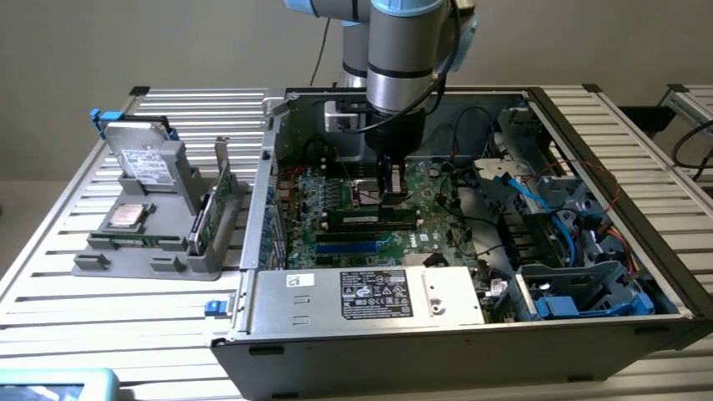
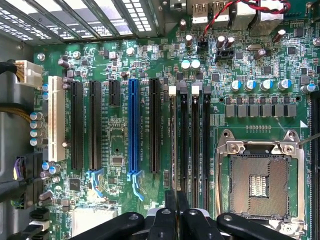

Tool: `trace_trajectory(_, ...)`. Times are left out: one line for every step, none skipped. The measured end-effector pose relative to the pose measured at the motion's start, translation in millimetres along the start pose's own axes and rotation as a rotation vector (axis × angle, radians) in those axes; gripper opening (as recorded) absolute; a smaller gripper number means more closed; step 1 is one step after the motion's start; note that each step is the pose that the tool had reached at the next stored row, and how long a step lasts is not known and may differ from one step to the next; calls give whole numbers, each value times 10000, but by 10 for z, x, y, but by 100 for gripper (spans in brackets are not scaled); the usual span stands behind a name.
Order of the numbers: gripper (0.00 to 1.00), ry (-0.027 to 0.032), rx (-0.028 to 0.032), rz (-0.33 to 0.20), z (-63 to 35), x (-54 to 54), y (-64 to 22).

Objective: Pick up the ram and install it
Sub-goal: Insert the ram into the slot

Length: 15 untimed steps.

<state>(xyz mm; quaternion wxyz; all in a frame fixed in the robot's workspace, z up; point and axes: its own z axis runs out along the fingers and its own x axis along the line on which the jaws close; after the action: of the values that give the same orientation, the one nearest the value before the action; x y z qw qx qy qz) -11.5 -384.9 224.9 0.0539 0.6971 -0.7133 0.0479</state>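
Your gripper (image 1: 392,199) is down inside the open black and silver computer case (image 1: 446,359). Its jaws are drawn almost fully together over the green motherboard (image 1: 334,205). In the wrist view the two black fingertips (image 2: 171,200) sit side by side above the long black memory slots (image 2: 195,140), next to the empty metal processor socket (image 2: 260,175).

The ram (image 1: 373,220), a long thin dark-green stick with a pale label strip, stands on edge in a slot on the motherboard. The gripper is at its end toward the exterior view's right. You cannot tell whether the fingertips pinch the stick's top edge or only meet it.

On the slatted metal tabletop (image 1: 67,284), at the exterior view's left, a grey holder (image 1: 167,259) carries a hard drive (image 1: 145,163) and a green card with a metal bracket (image 1: 214,200).
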Motion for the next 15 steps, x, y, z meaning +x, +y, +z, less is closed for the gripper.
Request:
trace_trajectory(14,0,0,0,0,0,0)
trace_trajectory(20,0,0,0,0,0,0)
trace_trajectory(20,0,0,0,-1,0,0)
trace_trajectory(26,0,0,0,-1,0,0)
trace_trajectory(26,1,0,-1,-2,0,0)
trace_trajectory(33,3,-1,0,-5,1,0)
trace_trajectory(33,5,-1,0,-13,2,0)
trace_trajectory(33,3,0,0,-28,4,-2)
trace_trajectory(33,3,0,-1,-38,5,-6)
trace_trajectory(33,3,-1,1,-51,7,-13)
trace_trajectory(33,4,-3,0,-64,9,-31)
trace_trajectory(33,3,-8,-2,-77,13,-52)
trace_trajectory(33,3,-21,-3,-97,19,-78)
trace_trajectory(33,3,-40,-6,-121,29,-103)
trace_trajectory(33,5,-63,-9,-155,43,-128)
